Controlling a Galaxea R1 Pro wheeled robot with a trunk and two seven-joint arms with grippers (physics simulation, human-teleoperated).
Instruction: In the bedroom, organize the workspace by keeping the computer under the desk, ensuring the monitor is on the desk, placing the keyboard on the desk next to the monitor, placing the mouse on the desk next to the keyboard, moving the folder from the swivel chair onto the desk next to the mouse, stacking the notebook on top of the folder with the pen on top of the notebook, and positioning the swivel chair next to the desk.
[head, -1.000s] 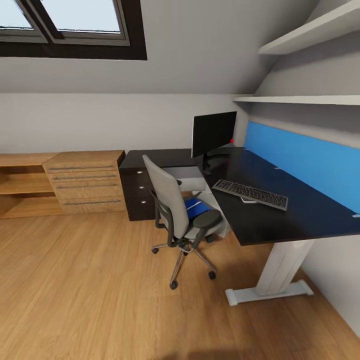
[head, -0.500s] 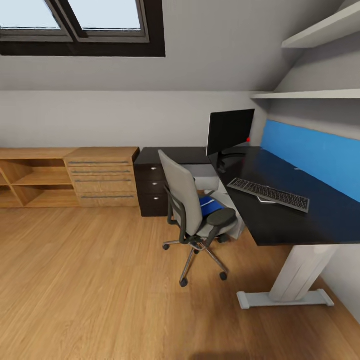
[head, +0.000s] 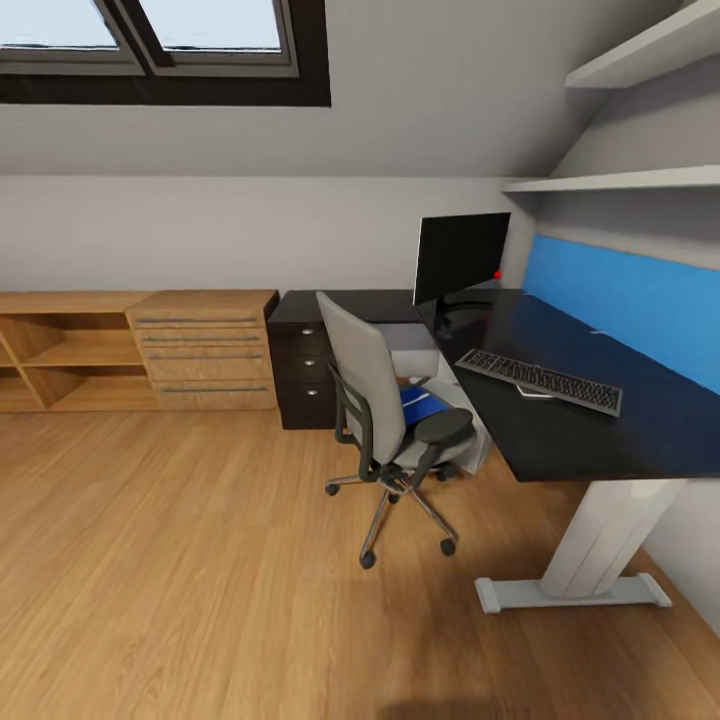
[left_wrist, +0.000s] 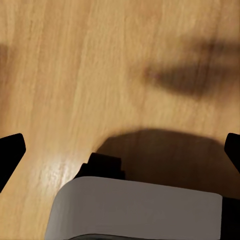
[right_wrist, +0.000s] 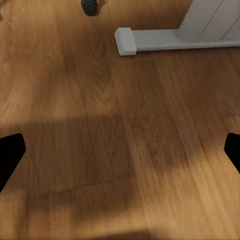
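Both grippers, left (left_wrist: 120, 150) and right (right_wrist: 120, 150), gape wide, empty, above wooden floor (head: 180, 560); the folder (head: 425, 405) seemingly lies on the swivel chair (head: 385, 420).

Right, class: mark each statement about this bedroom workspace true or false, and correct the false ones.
1. The keyboard lies on the desk. True.
2. The monitor stands on the floor. False: it stands on the desk.
3. The blue folder lies on the swivel chair seat. True.
4. The swivel chair is tipped over. False: it stands upright on its casters.
5. Both end effectors hang open over the wooden floor. True: the left end effector and right end effector each have their fingertips wide apart.
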